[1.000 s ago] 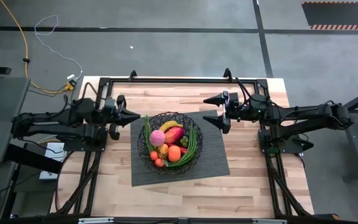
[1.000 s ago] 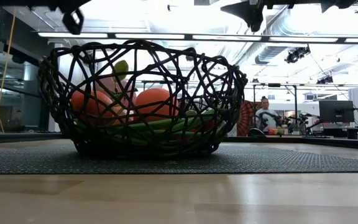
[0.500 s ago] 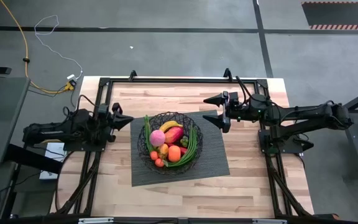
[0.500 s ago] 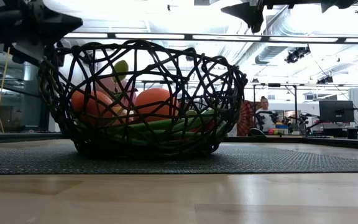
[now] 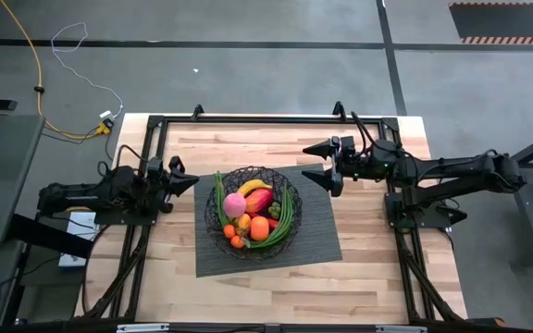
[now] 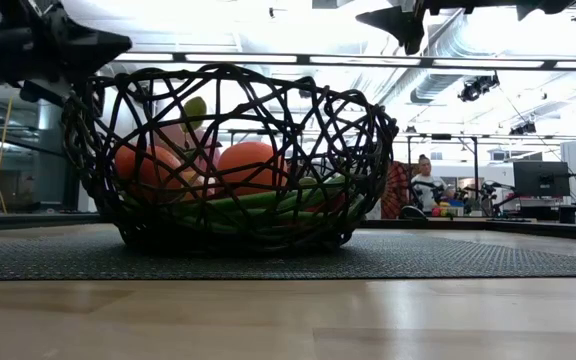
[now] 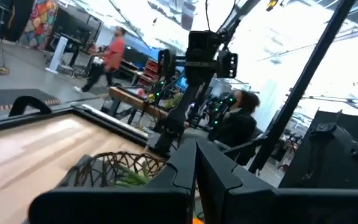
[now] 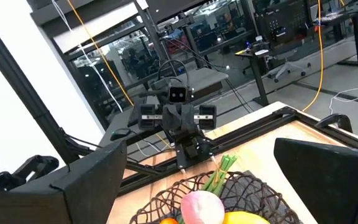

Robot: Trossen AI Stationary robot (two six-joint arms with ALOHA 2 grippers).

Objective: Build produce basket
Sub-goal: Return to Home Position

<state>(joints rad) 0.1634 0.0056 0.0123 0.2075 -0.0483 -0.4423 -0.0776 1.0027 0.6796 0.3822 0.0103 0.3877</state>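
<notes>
"How far along is the basket?"

"Done, I'd say. All the produce (image 5: 248, 218) I can see lies in the basket (image 5: 253, 169) on the mat (image 5: 317, 237), mid-worktop (image 5: 368, 277)."

"And the arms?"

"Left gripper (image 5: 189, 181) is just beside it with fingers pressed together. Right gripper (image 5: 309, 163) is opposite with fingers spread, empty. I only have to park them."

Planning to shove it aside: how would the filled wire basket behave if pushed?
Probably won't tip: the basket sits wide and low, fruit settled below its rim. Likely drags on the textured mat. Its lattice looks rigid, so little flexing.

black lattice basket (image 6: 348, 130), pink ball (image 5: 235, 204), grey ribbed mat (image 5: 317, 231)
</notes>
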